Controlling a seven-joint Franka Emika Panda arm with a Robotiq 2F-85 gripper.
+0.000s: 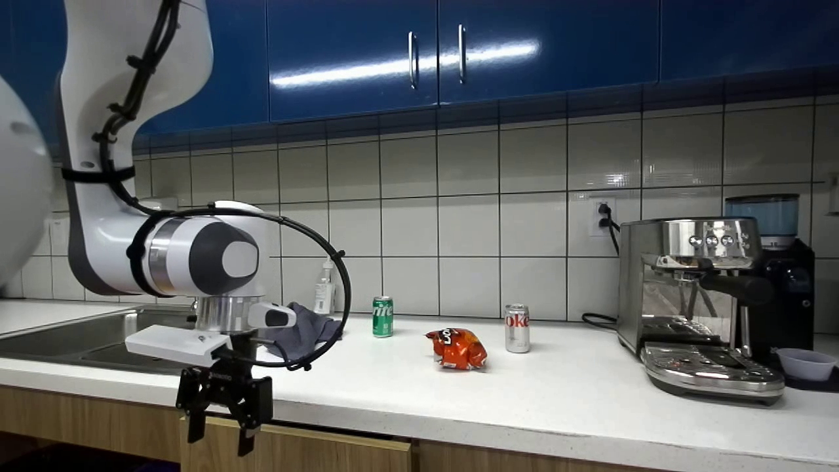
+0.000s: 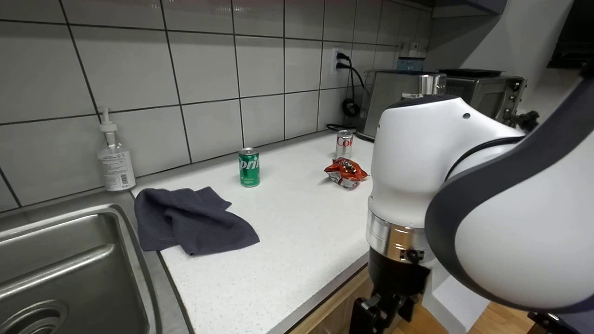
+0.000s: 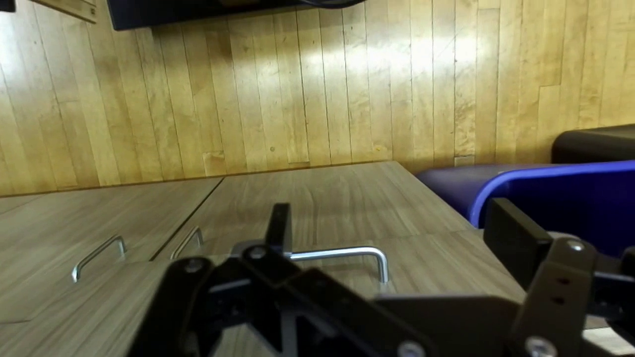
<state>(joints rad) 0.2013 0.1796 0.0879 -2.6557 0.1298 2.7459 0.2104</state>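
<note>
Your jaws stand wide apart, pointing down in front of the desk (image 1: 550, 393): black angular linkages, blunt rectangular fingers (image 3: 518, 248), bright bolt heads. Nearest item: the drawer front (image 1: 314, 455), flat wood-grain laminate, set below the desk's edge in an exterior view, its paler top rim showing with a dark gap behind. In your wrist view its handle (image 3: 342, 253) shows in the gap between the fingers: a smooth, round metal bar bent over at the visible end, the opposite end hidden by a finger. You cannot tell from these angles whether metal and finger touch. Two bar handles (image 3: 96, 253) of similar form sit on the adjoining fronts. Below, you have a floor (image 3: 367, 124) of narrow varnished planks and a smooth blue-violet plastic container (image 3: 555, 172) with a rounded lip.

Desk surface: white, finely speckled. On it, in both exterior views, you find an upright green Sprite can (image 2: 249, 169), a crumpled orange-red foil snack bag (image 1: 459, 349) and, near the bag, an upright silver Coke can (image 1: 517, 331). A dark, textured cloth (image 2: 190, 222) lies in loose folds, one edge over the flange of the brushed-steel sink (image 2: 104, 260). A clear pump bottle (image 2: 116, 169) stands at the glossy tiled wall (image 1: 468, 229). Toward the desk's opposite end: a boxy, polished-steel espresso machine (image 1: 662, 233).
</note>
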